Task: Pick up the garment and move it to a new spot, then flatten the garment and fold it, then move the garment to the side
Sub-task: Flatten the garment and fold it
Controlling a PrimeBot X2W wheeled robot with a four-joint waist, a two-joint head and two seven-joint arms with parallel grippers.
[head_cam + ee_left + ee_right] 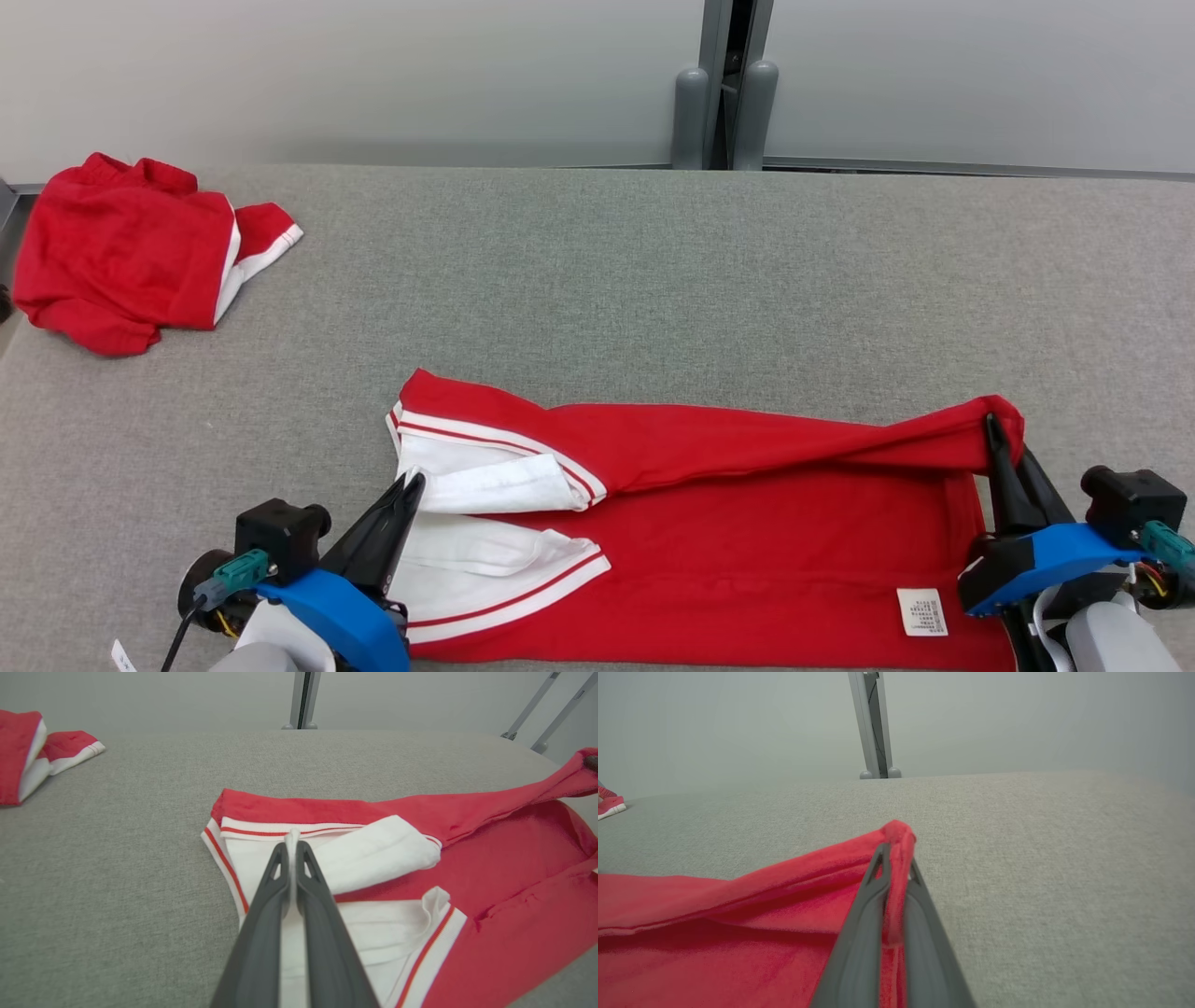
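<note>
1. I am gripping the garment (747,523) at both ends. My left jaws are clamped together on its white trimmed edge (292,834), and my right jaws are clamped on a bunched red corner (900,835).
2. The garment is lying along the near edge of the grey desk (653,280), well apart from a crumpled red garment (121,252) at the far left.
3. I am judging this as the fold step, since 1 long strip is lying doubled over the body.
4. To do it well, I should be moving both ends together, level and taut. That way the fold line is running straight and the white sleeve (504,485) is not rucking.
</note>
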